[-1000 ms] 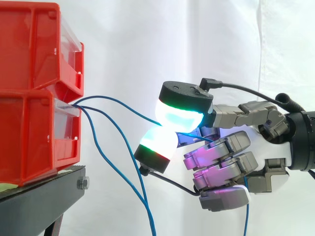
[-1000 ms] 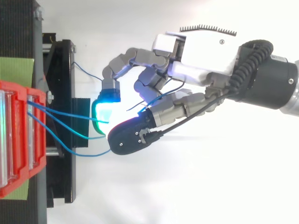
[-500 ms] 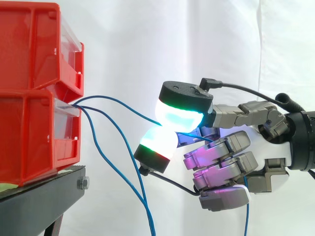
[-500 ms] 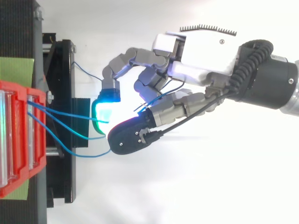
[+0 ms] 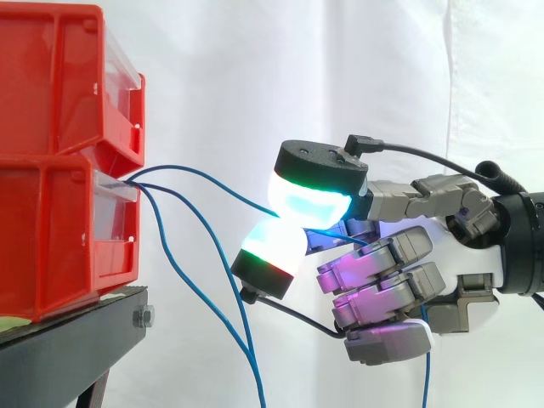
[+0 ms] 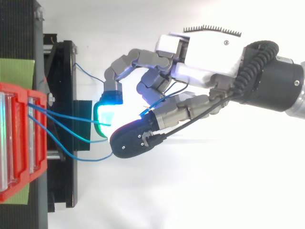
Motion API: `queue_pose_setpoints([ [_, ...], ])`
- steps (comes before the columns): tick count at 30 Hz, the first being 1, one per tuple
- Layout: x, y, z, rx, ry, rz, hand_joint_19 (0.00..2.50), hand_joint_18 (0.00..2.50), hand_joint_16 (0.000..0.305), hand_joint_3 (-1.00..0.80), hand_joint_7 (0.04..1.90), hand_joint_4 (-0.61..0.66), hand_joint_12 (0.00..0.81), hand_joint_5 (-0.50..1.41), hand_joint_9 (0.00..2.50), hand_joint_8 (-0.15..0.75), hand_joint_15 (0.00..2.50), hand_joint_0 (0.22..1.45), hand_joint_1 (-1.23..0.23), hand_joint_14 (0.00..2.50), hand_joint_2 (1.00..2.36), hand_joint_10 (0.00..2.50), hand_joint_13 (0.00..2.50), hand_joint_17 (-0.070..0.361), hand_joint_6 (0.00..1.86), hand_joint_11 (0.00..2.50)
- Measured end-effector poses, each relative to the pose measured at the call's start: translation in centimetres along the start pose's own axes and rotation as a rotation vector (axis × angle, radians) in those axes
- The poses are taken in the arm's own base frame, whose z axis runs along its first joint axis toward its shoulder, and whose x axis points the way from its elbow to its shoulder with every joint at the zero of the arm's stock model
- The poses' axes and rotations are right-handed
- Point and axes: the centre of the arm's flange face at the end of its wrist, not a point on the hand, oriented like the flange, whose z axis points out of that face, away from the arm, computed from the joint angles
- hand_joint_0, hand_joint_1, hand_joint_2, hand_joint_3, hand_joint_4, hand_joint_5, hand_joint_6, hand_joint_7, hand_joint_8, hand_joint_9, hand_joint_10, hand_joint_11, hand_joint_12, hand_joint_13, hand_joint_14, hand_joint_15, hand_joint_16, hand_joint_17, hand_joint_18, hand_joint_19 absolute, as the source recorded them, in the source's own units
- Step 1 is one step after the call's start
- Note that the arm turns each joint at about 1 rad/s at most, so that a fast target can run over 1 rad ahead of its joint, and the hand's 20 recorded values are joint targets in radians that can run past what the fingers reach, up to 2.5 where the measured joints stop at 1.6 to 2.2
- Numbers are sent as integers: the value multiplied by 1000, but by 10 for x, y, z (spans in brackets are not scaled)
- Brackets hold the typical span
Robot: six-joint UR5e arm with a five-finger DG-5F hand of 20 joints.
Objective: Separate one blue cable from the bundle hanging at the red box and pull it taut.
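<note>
Pinching one blue cable (image 5: 239, 191) between two glowing fingertips (image 5: 310, 202), one pad above and one below, the strand caught right at the seam. Other fingers are curled into the palm, holding nothing I can make out. Hand (image 5: 382, 272) sits out from the front of the lower red box (image 5: 59, 238), about level with its top edge, wrist pointing away from the box.

Cable leaves the box front at its top lip, arcs up a little, then slopes down to the pinch. That bow means slack, not taut yet. Past the pinch, on the side away from the box, the strand runs behind the curled fingers and drops below the hand.

Loose cables (image 5: 249, 350) come out of the same spot on the box and hang down and outward, passing under the lower pad. Top view has strands running from the box toward the pads; cannot tell whether the outer one touches the dark pad back or just passes under it.

Risks, my read:
- Slip: thin strand between rounded pads, so a pull away from the box could slide it out of the pinch.
- Dragging a neighbour: loose strands lie close under the lower pad, so one may ride along and the separation fails.
- Snag: the tail behind the curled fingers may catch on them.
- Over-pull: once the slack is gone, extra travel could yank the cable out of the box or shift the box on the black stand (image 5: 76, 340).
</note>
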Motion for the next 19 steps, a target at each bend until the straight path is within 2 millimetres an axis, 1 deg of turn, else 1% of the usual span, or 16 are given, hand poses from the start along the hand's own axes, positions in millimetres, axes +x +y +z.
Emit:
queue_pose_setpoints([
  [19, 0, 0, 0, 0, 0, 0, 1436, 1277, 44, -81, 1017, -19, 360, -190, 985, 310, 1160, 695, -702, 2105, 1013, 1677, 1015, 100, 962, 1050],
])
